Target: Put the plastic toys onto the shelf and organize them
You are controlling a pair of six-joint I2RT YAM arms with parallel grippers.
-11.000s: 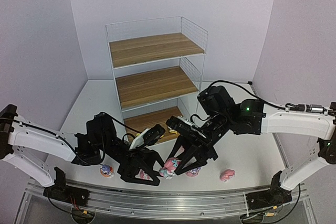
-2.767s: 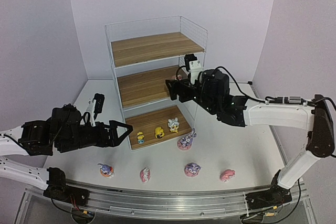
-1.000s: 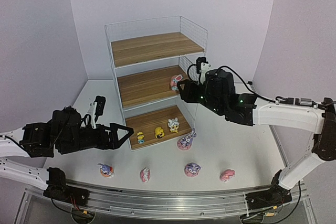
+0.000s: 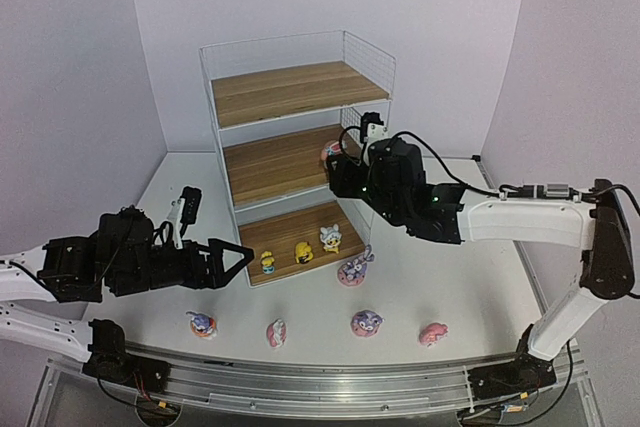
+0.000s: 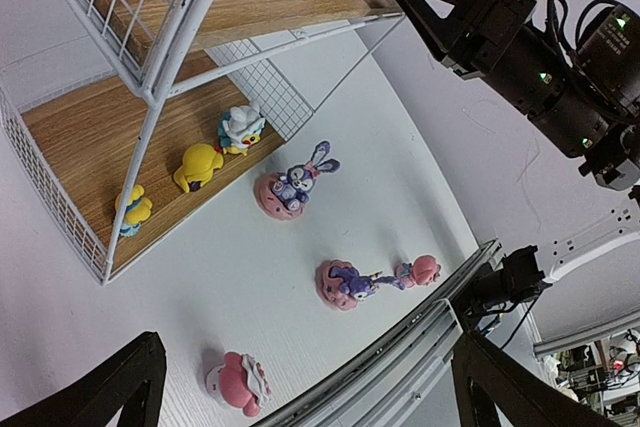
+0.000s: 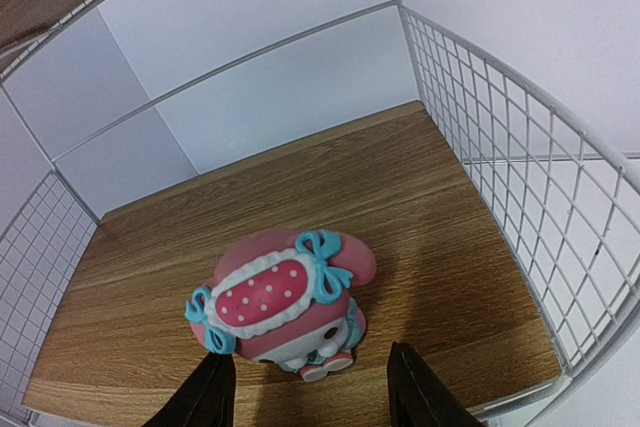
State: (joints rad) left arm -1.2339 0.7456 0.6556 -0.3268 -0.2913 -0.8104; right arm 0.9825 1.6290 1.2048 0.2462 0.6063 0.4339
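Pink-and-white hatted figure (image 6: pixel 280 307) stands upright on the middle board of the shelf (image 6: pixel 440 217), at 12 o'clock of the right jaws; these are about half open with nothing held, tips flanking its base and seemingly clear of it, likely a release; left jaws gape empty above the counter (image 5: pixel 230 277), probably poised for the bunny (image 5: pixel 295 187) at 5 o'clock of the shelf.

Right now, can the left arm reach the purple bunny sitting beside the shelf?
Probably yes. The left gripper is open and faces the purple bunny, with only bare table between them. The shelf stands off to one side.
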